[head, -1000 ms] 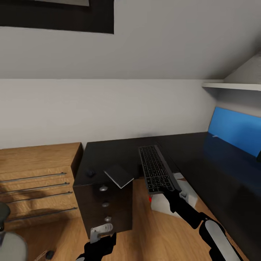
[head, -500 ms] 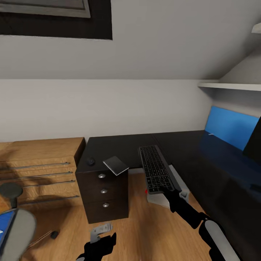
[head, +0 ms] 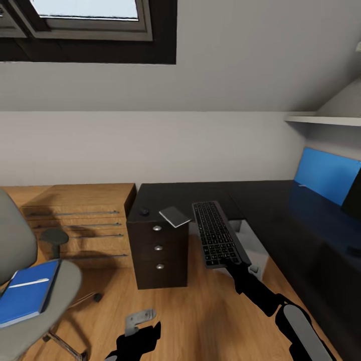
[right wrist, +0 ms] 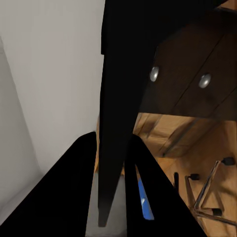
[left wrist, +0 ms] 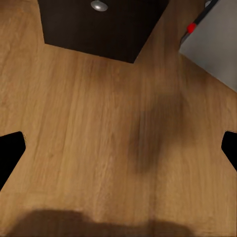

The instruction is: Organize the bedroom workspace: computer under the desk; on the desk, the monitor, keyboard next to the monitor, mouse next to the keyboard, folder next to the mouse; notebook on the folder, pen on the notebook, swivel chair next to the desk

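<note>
One keyboard (head: 218, 234), held up off the desk (head: 281, 210) at its near end by the right gripper (head: 231, 261); it hangs level over the gap by the desk's corner, keys up. In the right wrist view the keyboard (right wrist: 117, 113) shows edge-on as a dark slab between the two fingers (right wrist: 79, 173), which clamp it on both sides. Left gripper (head: 142, 321) hangs low over the wood floor (head: 200, 311), holding nothing; in the left wrist view its two tips (left wrist: 11, 148) sit wide apart at the frame's edges.

One notebook (head: 175, 216) lies on the desk's left end, one corner over the front edge, with one mouse (head: 145, 211) just left of it. Under them, one drawer block (head: 159, 250) with three round knobs. One computer (head: 250, 248) stands on the floor under the desk, partly hidden by the keyboard. One monitor (head: 352, 193) is cut by the right edge, in front of the blue back panel (head: 323, 175).

One chair (head: 30, 281) at far left; on its seat lies one folder (head: 27, 296) with one pen (head: 27, 283) on top. One dresser (head: 82, 220) with four bar handles stands against the wall, touching the desk's left end. One shelf (head: 321, 120) at upper right, one window (head: 85, 15) at top.
</note>
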